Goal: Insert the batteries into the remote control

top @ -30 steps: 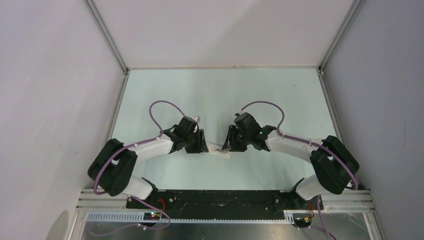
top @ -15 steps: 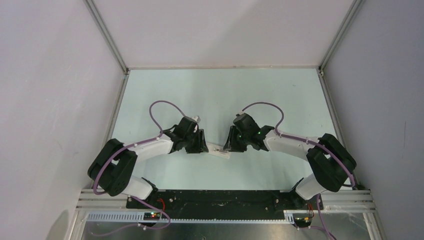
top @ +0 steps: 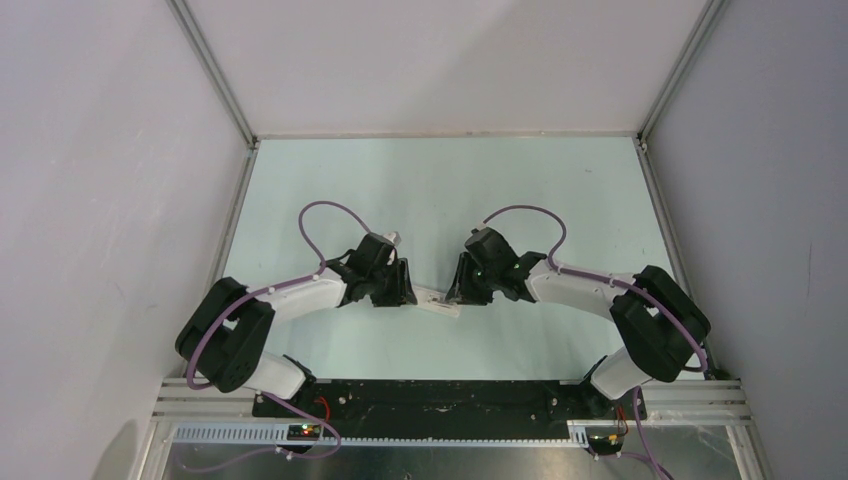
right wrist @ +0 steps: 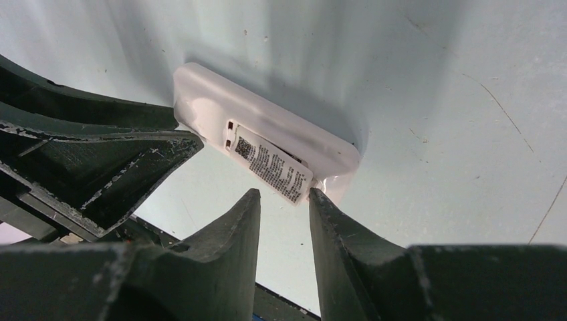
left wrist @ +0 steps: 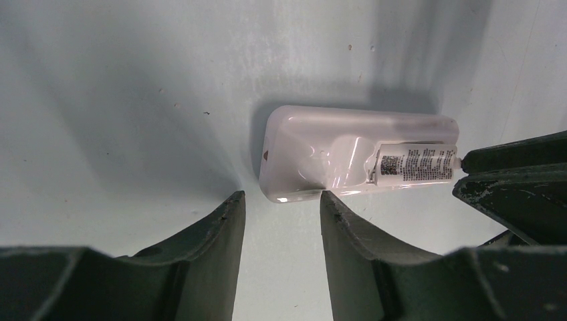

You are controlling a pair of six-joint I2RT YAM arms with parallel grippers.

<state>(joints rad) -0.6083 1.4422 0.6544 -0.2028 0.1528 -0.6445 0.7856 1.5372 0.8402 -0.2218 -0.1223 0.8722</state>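
The white remote control [top: 437, 302] lies flat on the table between my two grippers, back side up. Its open back holds a white printed battery [left wrist: 414, 165], which also shows in the right wrist view [right wrist: 271, 164]. Part of the dark recess shows. My left gripper [left wrist: 281, 207] is open and empty, its tips just short of the remote's [left wrist: 321, 150] rounded end. My right gripper [right wrist: 283, 197] is open with a narrow gap and empty, its tips at the battery end of the remote [right wrist: 267, 127]. One fingertip [right wrist: 321, 207] is close to the battery's end.
The pale green table [top: 440, 190] is enclosed by white walls with metal rails at the left [top: 235, 215] and right [top: 655, 205]. A black base bar [top: 440, 397] runs along the near edge. Each gripper's fingers show in the other's wrist view.
The right arm has shifted slightly to the left. The remote and the left arm have not moved.
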